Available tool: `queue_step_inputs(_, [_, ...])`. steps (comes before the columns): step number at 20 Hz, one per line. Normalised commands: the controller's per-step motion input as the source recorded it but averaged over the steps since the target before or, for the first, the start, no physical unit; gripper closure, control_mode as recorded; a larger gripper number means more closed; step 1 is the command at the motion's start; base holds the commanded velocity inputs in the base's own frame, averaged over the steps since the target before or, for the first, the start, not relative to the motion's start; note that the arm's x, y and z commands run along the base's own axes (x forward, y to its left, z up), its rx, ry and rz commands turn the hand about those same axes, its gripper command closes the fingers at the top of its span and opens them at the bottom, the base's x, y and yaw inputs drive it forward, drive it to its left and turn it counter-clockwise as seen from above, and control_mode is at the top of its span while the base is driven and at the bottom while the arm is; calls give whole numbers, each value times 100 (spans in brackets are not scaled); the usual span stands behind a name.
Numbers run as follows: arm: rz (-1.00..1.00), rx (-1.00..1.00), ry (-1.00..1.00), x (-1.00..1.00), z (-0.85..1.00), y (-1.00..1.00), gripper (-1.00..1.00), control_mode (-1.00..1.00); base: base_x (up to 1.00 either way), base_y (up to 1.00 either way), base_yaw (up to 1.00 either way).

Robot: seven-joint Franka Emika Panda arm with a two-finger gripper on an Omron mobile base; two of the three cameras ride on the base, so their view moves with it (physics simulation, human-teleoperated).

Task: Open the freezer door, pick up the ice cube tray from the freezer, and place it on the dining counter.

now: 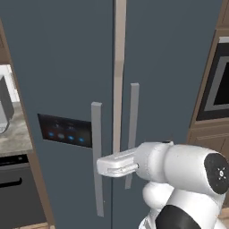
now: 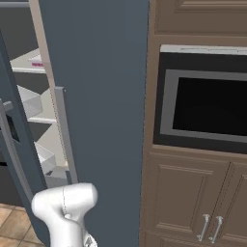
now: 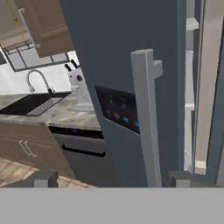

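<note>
slate-blue freezer door [image 1: 62, 89] ajar, grey handle

The freezer door [image 3: 122, 65] ahead of the end effector [image 3: 109, 179] looks matt slate-blue, smooth like painted metal. Its handle [image 3: 146, 118] is plain matt grey; its control panel [image 3: 117, 109] is glossy black. Cabinets [image 2: 193, 198] are brown wood.

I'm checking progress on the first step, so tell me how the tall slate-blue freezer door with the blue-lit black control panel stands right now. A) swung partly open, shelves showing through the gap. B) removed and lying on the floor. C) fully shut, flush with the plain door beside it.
A: in the right base view the slate-blue freezer door with the lit panel stands ajar, with pale grey shelves visible behind it.
</note>
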Motion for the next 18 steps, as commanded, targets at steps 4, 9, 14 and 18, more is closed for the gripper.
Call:
queue_step_inputs(4, [-4,22,27,3,67,-83,-100,-100,0,0,0])
queue_step_inputs(9, [-9,12,29,4,22,-41,-100,-100,0,0,0])
queue_step_inputs(14, [-1,5,8,0,-13,-17,-100,-100,0,0,0])
queue_step_inputs(18, [0,3,-3,0,-13,-22,-100,-100,0,0,0])
